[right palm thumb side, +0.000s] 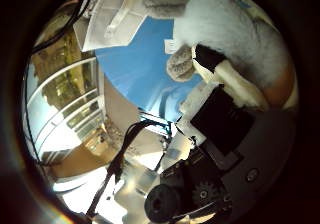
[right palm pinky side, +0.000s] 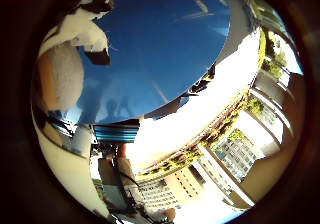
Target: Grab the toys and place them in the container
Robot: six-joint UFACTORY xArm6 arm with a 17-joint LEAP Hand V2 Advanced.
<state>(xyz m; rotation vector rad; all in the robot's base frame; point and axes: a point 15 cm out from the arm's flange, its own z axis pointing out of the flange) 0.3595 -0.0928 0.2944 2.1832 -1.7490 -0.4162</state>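
While the hand [right palm thumb side: 220, 109] curls round a soft grey toy [right palm thumb side: 225, 29], the blue table [right palm pinky side: 160, 44] lies close under the palm.

In the little finger side view, the fuzzy pale side of the toy sits tight beside the palm, with a white and black finger [right palm pinky side: 92, 41] pressed on it, and the round blue table spreads out past it. Beyond the table's edge there is a sunny floor and tall buildings [right palm pinky side: 215, 159] outside. In the thumb side view, a white container [right palm thumb side: 112, 16] stands on the blue table; I cannot tell what is in it. The grey toy is next to it, held up against the palm, with its fluffy paw [right palm thumb side: 181, 63] hanging over the blue. The hand's white finger and black parts wrap the toy.
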